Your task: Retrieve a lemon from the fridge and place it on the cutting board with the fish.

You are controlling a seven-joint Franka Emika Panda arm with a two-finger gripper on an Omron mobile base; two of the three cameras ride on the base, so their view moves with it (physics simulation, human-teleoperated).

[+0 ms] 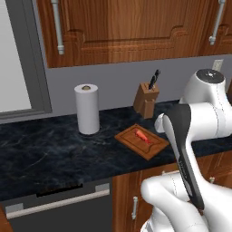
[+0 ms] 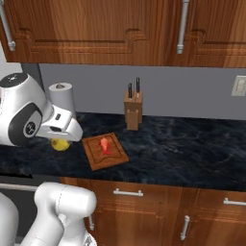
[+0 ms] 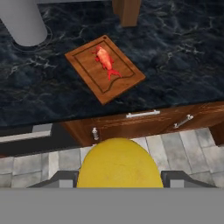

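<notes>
My gripper [image 3: 120,180] is shut on the lemon [image 3: 119,162], a round bright yellow fruit between the two fingers. In the right base view the lemon [image 2: 60,144] hangs under the hand, left of the cutting board [image 2: 114,156]. The reddish-brown board [image 3: 120,83] lies on the dark counter, with the small red fish [image 3: 105,59] on it. In the hand view the lemon hangs over the floor tiles, short of the counter's front edge. The left base view shows the board [image 1: 153,147] and the fish [image 1: 143,136] just left of my arm. The fridge is out of view.
A paper towel roll [image 1: 87,108] stands left of the board and a wooden knife block [image 1: 146,100] behind it. Wooden cabinets hang above the counter [image 1: 41,154]. Below it are a dishwasher [image 1: 59,204] and drawers with metal handles [image 2: 128,192].
</notes>
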